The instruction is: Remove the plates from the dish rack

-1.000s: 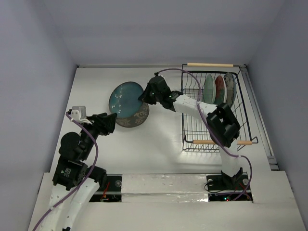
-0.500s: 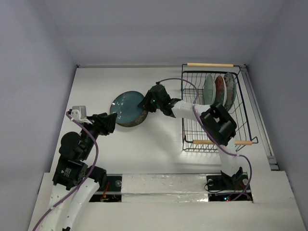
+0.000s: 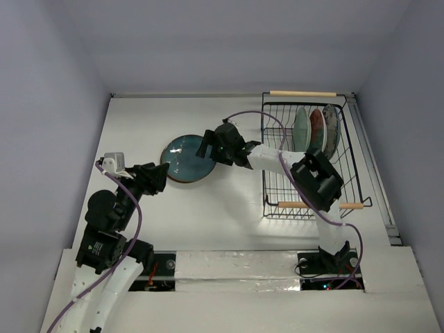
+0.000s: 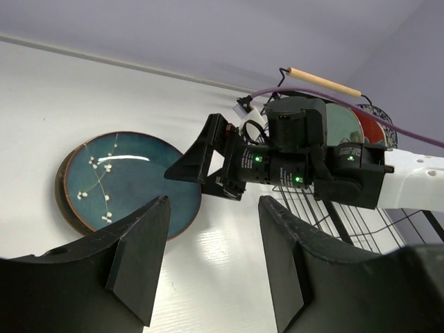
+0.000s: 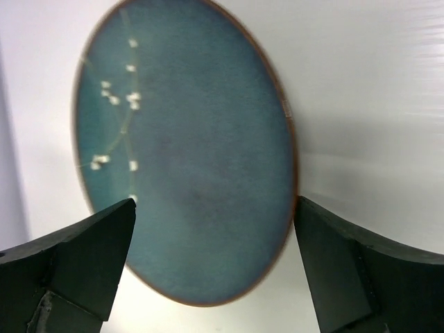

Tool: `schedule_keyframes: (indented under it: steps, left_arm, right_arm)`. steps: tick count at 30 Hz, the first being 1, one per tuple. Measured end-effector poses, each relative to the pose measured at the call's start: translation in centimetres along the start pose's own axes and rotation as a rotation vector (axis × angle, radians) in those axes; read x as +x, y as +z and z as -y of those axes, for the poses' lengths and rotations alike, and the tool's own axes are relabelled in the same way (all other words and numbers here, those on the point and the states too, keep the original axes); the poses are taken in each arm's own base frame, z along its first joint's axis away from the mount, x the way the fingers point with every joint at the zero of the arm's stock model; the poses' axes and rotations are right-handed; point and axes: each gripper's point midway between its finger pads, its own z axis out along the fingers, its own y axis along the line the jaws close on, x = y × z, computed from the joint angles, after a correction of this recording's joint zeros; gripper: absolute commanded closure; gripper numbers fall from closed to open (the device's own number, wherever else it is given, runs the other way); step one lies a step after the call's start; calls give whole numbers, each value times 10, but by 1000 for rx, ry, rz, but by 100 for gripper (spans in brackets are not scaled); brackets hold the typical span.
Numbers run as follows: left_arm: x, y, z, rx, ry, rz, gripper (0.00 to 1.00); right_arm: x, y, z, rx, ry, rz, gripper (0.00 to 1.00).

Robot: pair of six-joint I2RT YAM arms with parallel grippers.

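Note:
The glossy teal plate (image 3: 184,157) (image 4: 128,182) (image 5: 187,159) lies flat on the table, left of the dish rack (image 3: 277,189). A darker rim of another plate (image 4: 60,196) shows just under it. My right gripper (image 3: 207,147) (image 5: 215,208) hovers at the teal plate's right edge, open, its fingers either side of the plate's near rim and holding nothing. Three plates stand in the rack: pale green (image 3: 301,128), red (image 3: 317,127), and white with a blue rim (image 3: 331,130). My left gripper (image 3: 157,177) (image 4: 211,232) is open and empty, just below and left of the teal plate.
The rack's two wooden handles (image 3: 302,93) (image 3: 316,205) sit at its far and near ends. The right arm (image 3: 277,154) reaches from the rack side across to the stack. A purple cable (image 3: 260,114) loops over the rack's left side. Walls close in on three sides.
The right gripper lowered the tilted teal plate flat onto the dark patterned plate, covering it, then opened and let go. The left arm has not moved.

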Motion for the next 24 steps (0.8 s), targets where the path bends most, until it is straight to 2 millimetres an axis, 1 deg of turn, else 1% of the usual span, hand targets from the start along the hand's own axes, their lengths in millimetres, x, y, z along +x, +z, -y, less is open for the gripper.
schedule_keyframes:
  steps: [4, 7, 8, 9, 11, 12, 13, 14, 16, 17, 19, 20, 21, 22, 23, 24]
  left_arm:
    - [0, 0, 0, 0, 0, -1, 49]
    - [0, 0, 0, 1, 0, -1, 49]
    - [0, 0, 0, 1, 0, -1, 49]
    - [0, 0, 0, 1, 0, -1, 49]
    - [0, 0, 0, 1, 0, -1, 50]
    - [0, 0, 0, 1, 0, -1, 51]
    - [0, 0, 0, 2, 0, -2, 56]
    - [0, 0, 1, 3, -1, -2, 59]
    - [0, 0, 1, 3, -5, -2, 70]
    - [0, 0, 1, 3, -5, -2, 80]
    - [0, 0, 1, 3, -8, -2, 91]
    - [0, 1, 1, 1, -7, -2, 97]
    - [0, 1, 0, 0, -7, -3, 98]
    - [0, 1, 0, -3, -7, -2, 99]
    - [0, 1, -1, -8, -8, -2, 99]
    - [1, 2, -2, -12, -8, -2, 98]
  right_arm:
    - [1, -7, 18, 85, -82, -3, 0]
    - [-2, -19, 28, 139, -152, -6, 0]
    - [-5, -24, 29, 150, -171, -3, 2]
    - [-8, -31, 28, 159, -194, -1, 17]
    - [-18, -50, 23, 162, -241, 12, 49]
    - [-26, -61, 17, 154, -260, 31, 79]
    - [-37, -76, 9, 141, -283, 62, 92]
    - [-48, -92, 1, 129, -294, 97, 100]
    - [-78, -133, -20, 96, -331, 199, 100]
    - [-95, -156, -29, 86, -345, 261, 100]
    - [-124, -203, -44, 63, -358, 377, 100]
    - [-137, -223, -44, 69, -365, 432, 100]
    - [-148, -246, -48, 54, -357, 479, 100]
    - [-160, -264, -44, 60, -349, 523, 99]
    - [-175, -283, -35, 81, -336, 571, 96]
    - [-187, -296, -24, 112, -321, 608, 91]
